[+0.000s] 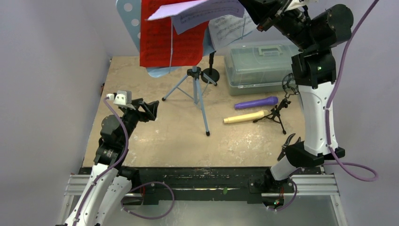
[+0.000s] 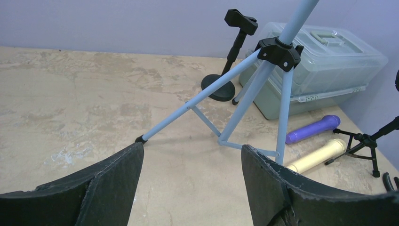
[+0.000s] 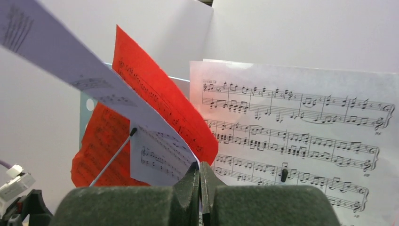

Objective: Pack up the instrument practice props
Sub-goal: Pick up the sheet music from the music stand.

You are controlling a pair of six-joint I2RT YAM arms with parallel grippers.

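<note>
My right fingers (image 3: 200, 173) are pinched fully shut on the right edge of a music sheet (image 3: 160, 157), up on the music stand (image 1: 127, 16) at the back of the counter (image 1: 155, 146). It's thin and floppy and looks easy to tear. My left fingers (image 2: 192, 149) are wide open and empty.

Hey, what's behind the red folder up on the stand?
The light-blue perforated music rest: only its left edge, bottom corner and a bit on the right show past the red folder. Its middle is covered.
</note>
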